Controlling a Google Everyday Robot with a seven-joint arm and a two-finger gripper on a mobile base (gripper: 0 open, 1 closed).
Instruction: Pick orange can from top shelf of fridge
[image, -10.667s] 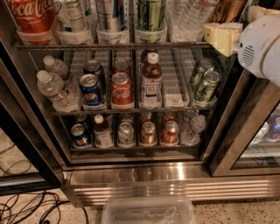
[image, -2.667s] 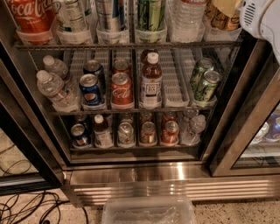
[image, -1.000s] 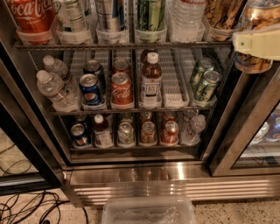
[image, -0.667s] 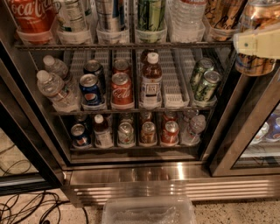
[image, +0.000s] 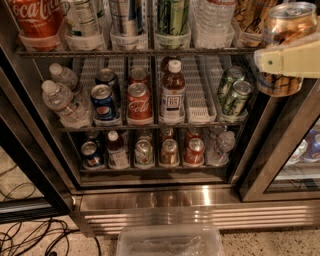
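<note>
The orange can (image: 289, 29) has a gold, brown-streaked body and a silver lid. It hangs upright at the upper right, in front of the fridge's (image: 190, 200) right door frame, just right of the top shelf (image: 135, 51). My gripper (image: 280, 62) is shut on the can. One cream finger (image: 295, 62) lies across the can's front; the other finger is hidden behind it. The can's base is off the shelf.
The top shelf holds a red Coca-Cola can (image: 35, 20), cans in clear trays, a water bottle (image: 212, 20) and another brown-streaked can (image: 252, 17). Lower racks hold bottles and cans. A clear plastic bin (image: 170, 242) sits on the floor. Cables (image: 30, 240) lie at the lower left.
My gripper, empty ten seconds ago, is now shut on the orange can. Over the last second the can has shifted slightly left and down.
</note>
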